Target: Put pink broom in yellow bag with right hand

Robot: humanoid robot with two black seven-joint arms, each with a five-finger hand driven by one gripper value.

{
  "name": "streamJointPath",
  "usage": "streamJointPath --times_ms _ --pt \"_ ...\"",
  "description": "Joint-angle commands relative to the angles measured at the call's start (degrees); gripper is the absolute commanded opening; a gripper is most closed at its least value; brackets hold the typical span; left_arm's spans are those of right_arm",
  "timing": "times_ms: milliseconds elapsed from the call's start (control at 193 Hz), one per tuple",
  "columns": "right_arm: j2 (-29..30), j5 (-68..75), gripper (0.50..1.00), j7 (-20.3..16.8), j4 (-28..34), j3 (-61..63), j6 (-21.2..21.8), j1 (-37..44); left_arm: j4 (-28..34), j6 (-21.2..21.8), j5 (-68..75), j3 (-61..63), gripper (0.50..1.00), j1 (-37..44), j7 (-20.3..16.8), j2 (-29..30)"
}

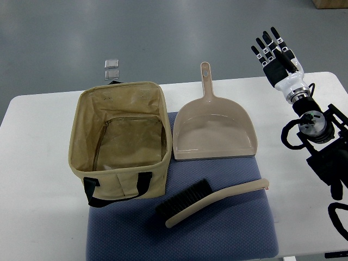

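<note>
Top view: the white worktop runs from the left edge to the right, with grey floor beyond its far edge. A blue-grey mat covers the middle of the near part, and bare worktop lies open to the left and to the right of it. The right hand hangs over the far right corner, dark fingers spread straight and apart, holding nothing; its arm comes in from the right edge.

The pink broom lies flat on the mat near the near edge. Its long axis runs left to right, tilted a little, with the handle end toward the far right and the black bristles at the left end facing the far side.

The yellow bag stands open just left of the broom, partly on the mat, its black strap at the near side. A pink dustpan lies between the broom and the far edge, beside the bag, handle pointing away. Two small clear squares lie on the floor beyond the bag.
</note>
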Motion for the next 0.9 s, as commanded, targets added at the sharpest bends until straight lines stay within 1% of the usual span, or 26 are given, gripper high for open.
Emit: streamJointPath --times_ms 0,98,145,486,549,585,678,766,895 --pt "-0.03 0.09 0.932 -0.26 -0.01 0.01 -0.01 0.04 0.06 -0.05 0.02 -0.09 1.000 -0.01 0.00 0.00" --pt "-0.12 0.09 0.932 -0.34 -0.36 0.18 -0.28 0.30 0.06 -0.05 -0.16 -0.27 1.000 0.08 0.00 0.00" --pt "-0.12 0.18 0.932 -0.43 -0.54 0.10 -0.36 0.48 -0.12 0.57 -0.25 -1.41 1.000 -0.01 -0.79 0.00" --pt "-0.91 -0.97 0.930 -0.78 -0.01 -1.14 0.07 0.92 -0.64 0.04 0.02 -2.38 1.000 0.08 -0.26 0.00" --pt "-1.88 -2.81 0.930 -1.66 0.52 -3.60 0.34 1.71 -0.73 -0.05 0.11 -2.38 1.000 0.08 -0.18 0.00" --pt "-3.19 -4.13 0.930 -2.19 1.05 -4.91 0.34 2.59 -0.82 -0.05 0.19 -2.38 1.000 0.08 -0.18 0.00" --pt "-8.91 -8.61 0.930 -3.51 3.77 -9.48 0.60 3.82 -0.82 -0.05 0.28 -2.38 1.000 0.08 -0.18 0.00" --pt "-14.53 -15.20 0.930 -5.00 9.92 -14.67 0.60 5.14 -1.00 -0.14 0.37 -2.38 1.000 0.08 -0.18 0.00" --pt "-23.67 -31.11 0.930 -7.90 19.42 -23.46 0.78 8.48 -2.58 -0.14 0.37 -2.29 1.000 -0.18 -0.18 0.00"
